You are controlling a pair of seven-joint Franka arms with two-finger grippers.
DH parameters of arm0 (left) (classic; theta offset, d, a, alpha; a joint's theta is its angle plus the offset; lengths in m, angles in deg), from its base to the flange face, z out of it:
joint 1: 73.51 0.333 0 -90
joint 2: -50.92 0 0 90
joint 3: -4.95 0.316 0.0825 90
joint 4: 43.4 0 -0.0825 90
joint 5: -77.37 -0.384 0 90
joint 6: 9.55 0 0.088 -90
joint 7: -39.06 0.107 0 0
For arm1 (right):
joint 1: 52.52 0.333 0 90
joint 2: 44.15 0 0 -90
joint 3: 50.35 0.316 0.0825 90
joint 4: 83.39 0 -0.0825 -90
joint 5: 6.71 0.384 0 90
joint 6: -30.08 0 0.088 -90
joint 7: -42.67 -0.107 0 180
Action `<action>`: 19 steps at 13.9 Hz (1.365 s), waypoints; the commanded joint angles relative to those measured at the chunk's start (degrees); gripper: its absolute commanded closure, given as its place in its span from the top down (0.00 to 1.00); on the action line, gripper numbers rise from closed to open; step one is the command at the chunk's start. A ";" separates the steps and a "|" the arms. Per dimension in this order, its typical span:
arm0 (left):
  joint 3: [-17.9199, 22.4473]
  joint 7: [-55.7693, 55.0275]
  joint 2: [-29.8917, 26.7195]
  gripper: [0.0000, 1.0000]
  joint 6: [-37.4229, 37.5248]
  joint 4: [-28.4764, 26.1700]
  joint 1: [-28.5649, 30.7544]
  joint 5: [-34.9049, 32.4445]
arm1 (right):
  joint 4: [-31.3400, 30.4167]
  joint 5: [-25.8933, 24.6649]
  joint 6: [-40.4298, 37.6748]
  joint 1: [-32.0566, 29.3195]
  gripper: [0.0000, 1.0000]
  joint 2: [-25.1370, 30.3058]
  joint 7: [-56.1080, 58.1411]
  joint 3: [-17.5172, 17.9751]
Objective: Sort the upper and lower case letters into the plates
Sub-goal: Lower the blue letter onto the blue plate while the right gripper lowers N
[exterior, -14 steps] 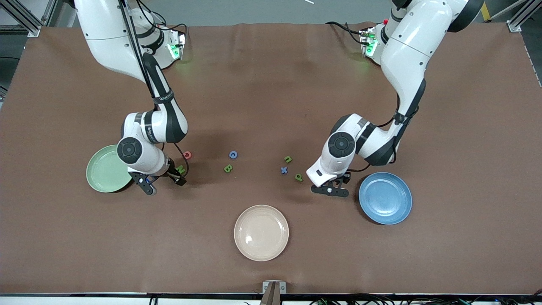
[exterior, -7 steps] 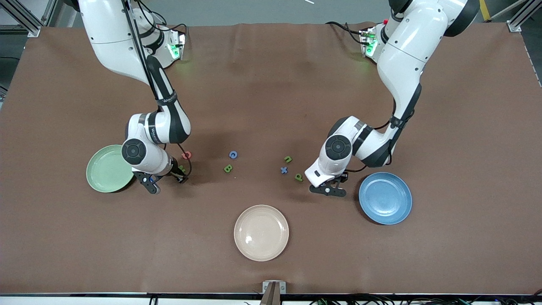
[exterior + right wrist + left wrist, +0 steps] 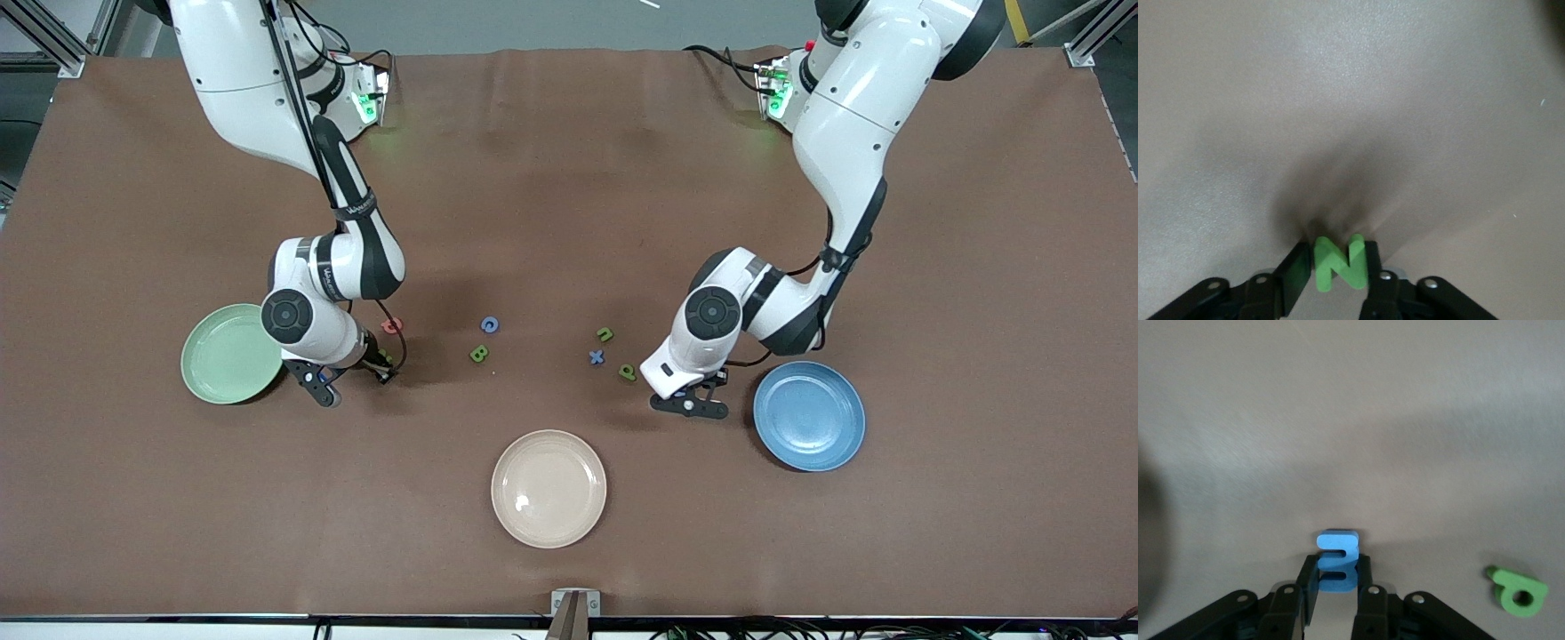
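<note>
1. Plates: pale green plate (image 3: 229,354) at the right arm's end of the surface (image 3: 569,178), blue plate (image 3: 809,415) at the left arm's; both round, shallow, matte.
2. Left gripper (image 3: 1336,587) fingers clench a blue letter (image 3: 1337,561) beside the blue plate.
3. Right gripper (image 3: 1333,275) fingers clench a green N (image 3: 1340,262) beside the green plate.

Matt, foam-like green letter N (image 3: 1340,261) and blue letter (image 3: 1337,561). Smooth matt round plates, pale green (image 3: 218,360) and medium blue (image 3: 813,418). Dull brown cloth-like table cover (image 3: 569,178).

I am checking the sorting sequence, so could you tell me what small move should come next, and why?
Probably lift both letters straight up: the left gripper is shut on the blue letter and the right gripper on the green N, both down at the table.
</note>
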 commanded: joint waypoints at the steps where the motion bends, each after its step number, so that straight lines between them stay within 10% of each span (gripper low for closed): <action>1: 0.61 -0.04 -0.97 0.00 0.73 2.36 1.43 0.07 | -1.35 1.04 0.39 0.94 0.22 -0.04 -0.19 -0.28; 5: 0.52 2.24 -5.02 0.00 4.16 1.83 10.12 -0.54 | 1.36 0.95 -2.32 0.59 0.16 1.00 1.47 -0.46; 8: 0.61 2.43 -4.15 0.05 4.16 0.43 14.88 -0.89 | 8.04 0.16 -18.20 -3.00 0.16 3.99 14.17 -4.22; 9: 0.61 2.26 -4.06 0.23 4.08 -0.01 16.20 -0.89 | 8.58 -0.36 -20.07 -3.80 0.16 4.96 21.54 -6.24; 11: 0.61 1.99 -4.14 0.98 4.16 -0.80 17.35 -0.89 | 8.32 -0.54 -20.27 -4.25 0.16 5.76 35.78 -12.21; 14: -0.61 -1.24 -4.85 1.00 4.43 -0.63 16.04 -0.10 | 4.73 -0.54 -17.21 -5.47 0.17 5.58 52.85 -17.94; 19: -5.37 -30.12 -3.19 1.00 4.69 1.74 6.83 -0.02 | -1.34 0.42 -6.47 -13.64 0.17 4.27 70.90 -17.51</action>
